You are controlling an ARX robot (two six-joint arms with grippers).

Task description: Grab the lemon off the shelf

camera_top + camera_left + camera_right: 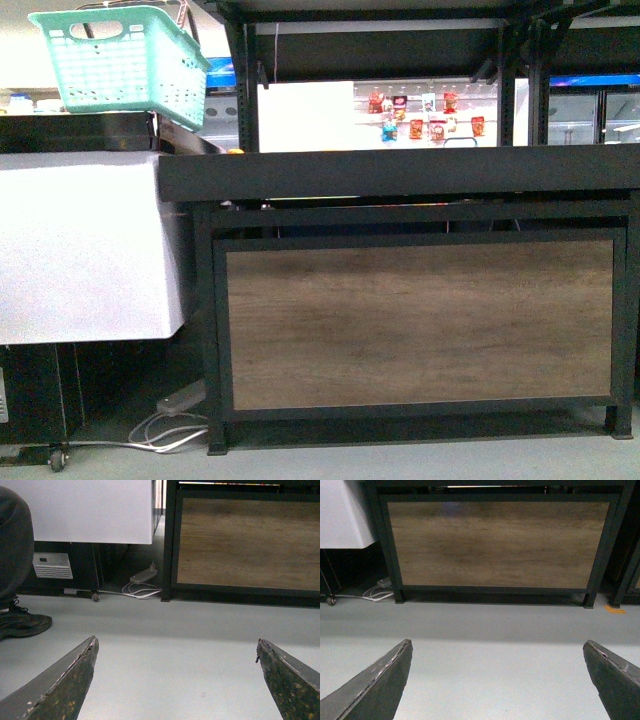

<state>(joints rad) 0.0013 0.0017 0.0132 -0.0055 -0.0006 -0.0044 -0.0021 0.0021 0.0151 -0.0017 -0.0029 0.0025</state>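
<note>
The shelf [400, 172] fills the front view as a black metal rack with a thick dark front edge and a brown wood-grain base panel [420, 325]. The lemon is out of view; the deck top is seen edge-on. Neither arm shows in the front view. My left gripper [176, 647] is open over bare grey floor, with the shelf's wood panel [245, 542] ahead. My right gripper [497, 647] is also open above the floor, facing the same panel [497, 542]. Nothing lies between either pair of fingers.
A teal plastic basket [125, 60] hangs at the upper left. A white cabinet [85, 245] stands left of the shelf, with a power strip and white cables [175, 415] on the floor. A person's dark shoe [22, 622] is beside the left gripper.
</note>
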